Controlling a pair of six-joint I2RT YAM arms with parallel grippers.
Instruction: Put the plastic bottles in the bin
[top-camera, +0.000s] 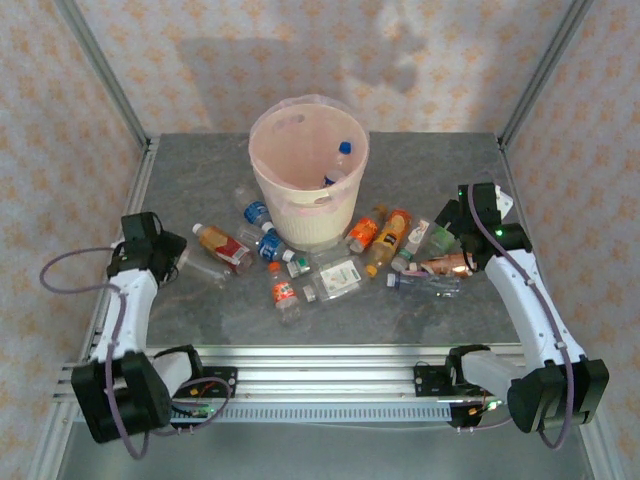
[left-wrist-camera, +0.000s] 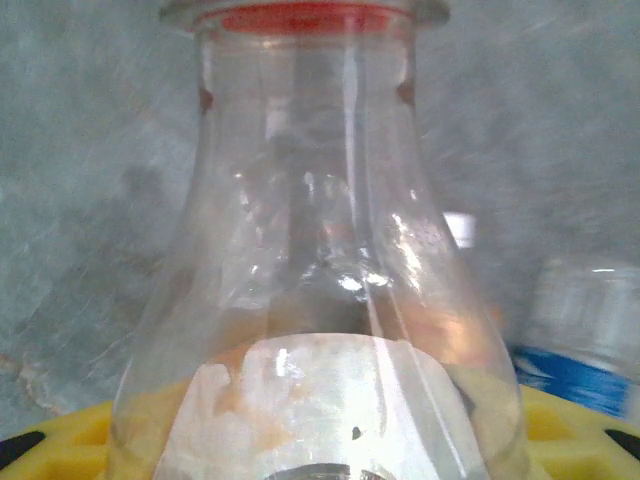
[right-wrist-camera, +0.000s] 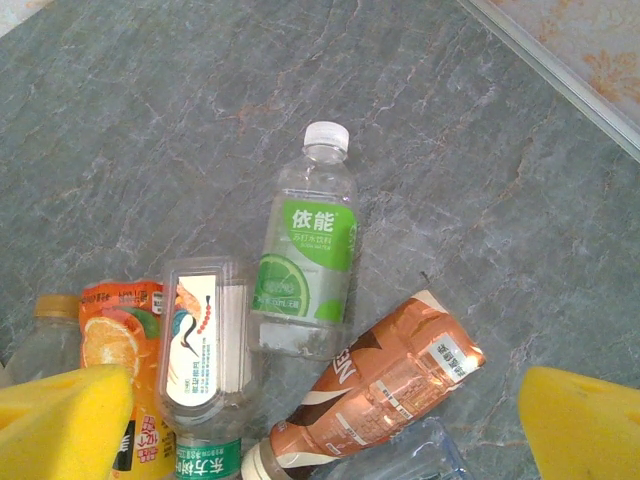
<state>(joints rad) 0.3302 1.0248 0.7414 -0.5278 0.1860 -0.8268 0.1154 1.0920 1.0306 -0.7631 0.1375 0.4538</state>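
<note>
The cream bin (top-camera: 270, 180) with its pink liner stands at mid-table, a blue-capped bottle (top-camera: 345, 148) inside it. Plastic bottles lie scattered in front of it. My left gripper (left-wrist-camera: 320, 440) is shut on a clear bottle (left-wrist-camera: 310, 250) with a red neck ring, held between the yellow pads (left-wrist-camera: 60, 440); from above that gripper (top-camera: 175, 258) sits at the table's left. My right gripper (right-wrist-camera: 320, 440) is open above a brown-labelled bottle (right-wrist-camera: 385, 390), beside a green-labelled one (right-wrist-camera: 305, 250) and a clear one with a white label (right-wrist-camera: 205, 350). From above, the right gripper (top-camera: 452, 240) hovers over the right-hand cluster.
Between the arms lie a red-labelled bottle (top-camera: 222, 247), blue-labelled ones (top-camera: 257, 212), a red-capped one (top-camera: 284, 293), orange ones (top-camera: 392, 235) and a crushed clear one (top-camera: 430, 283). Metal frame posts and patterned walls close in the table (top-camera: 200, 170) behind and at both sides.
</note>
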